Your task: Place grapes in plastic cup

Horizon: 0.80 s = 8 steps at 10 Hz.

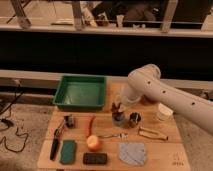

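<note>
Wooden table (165, 149) under dim railing. Gripper (118, 108) raised over table centre, jaws clamped on grapes (118, 106): small dark purple-red clump. Poised just above short blue-grey plastic cup (118, 119), beside dark shiny container (134, 118).

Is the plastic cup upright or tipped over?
Upright: the plastic cup stands on its base on the table, with the claw right over its top.
</note>
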### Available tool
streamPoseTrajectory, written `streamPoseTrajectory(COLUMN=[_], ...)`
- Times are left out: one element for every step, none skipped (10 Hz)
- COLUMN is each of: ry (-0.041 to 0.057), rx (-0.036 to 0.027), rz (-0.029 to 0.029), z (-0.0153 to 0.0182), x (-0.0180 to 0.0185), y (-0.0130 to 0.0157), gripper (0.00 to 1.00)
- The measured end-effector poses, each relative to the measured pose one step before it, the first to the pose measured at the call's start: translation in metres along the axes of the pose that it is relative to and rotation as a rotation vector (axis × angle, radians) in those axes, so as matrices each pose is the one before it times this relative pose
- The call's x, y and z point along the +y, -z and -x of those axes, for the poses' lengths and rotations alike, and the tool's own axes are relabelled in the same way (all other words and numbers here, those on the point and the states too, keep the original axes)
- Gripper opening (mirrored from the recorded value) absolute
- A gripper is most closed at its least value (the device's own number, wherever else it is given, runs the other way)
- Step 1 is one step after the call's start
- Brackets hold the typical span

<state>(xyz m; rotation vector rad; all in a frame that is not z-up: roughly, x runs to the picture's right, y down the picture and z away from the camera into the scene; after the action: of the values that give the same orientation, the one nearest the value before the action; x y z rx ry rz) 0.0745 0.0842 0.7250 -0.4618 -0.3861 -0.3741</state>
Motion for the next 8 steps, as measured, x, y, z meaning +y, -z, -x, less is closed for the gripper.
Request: streamPoseTrajectory(ry=[0.01026,0.00964,0.00751,0.00133,0.00001,0.00096,0.00136,0.00337], rx=[0.00188,0.00165,0.00428,0.00287,0.00332,0.00183,0.00218,0.00091], rz=[0.01168,0.00879,0.01079,0.00720,0.00720,0.00605,0.00458,0.00214], z=[0.00240,0.00236,0.00075,-0.00069,-0.00161,-0.00070,-0.00045,-0.00076], x=[-0.00047,-0.00096,0.00028,0.00082,0.00100,0.00050,0.00000,0.00032], y=[-0.00362,-0.00357,-0.00333,-0.00195,-0.00200,-0.00133,-0.00049,-0.00007], gripper=[0.00,0.00,0.00,0.00,0.00,0.00,0.00,0.00])
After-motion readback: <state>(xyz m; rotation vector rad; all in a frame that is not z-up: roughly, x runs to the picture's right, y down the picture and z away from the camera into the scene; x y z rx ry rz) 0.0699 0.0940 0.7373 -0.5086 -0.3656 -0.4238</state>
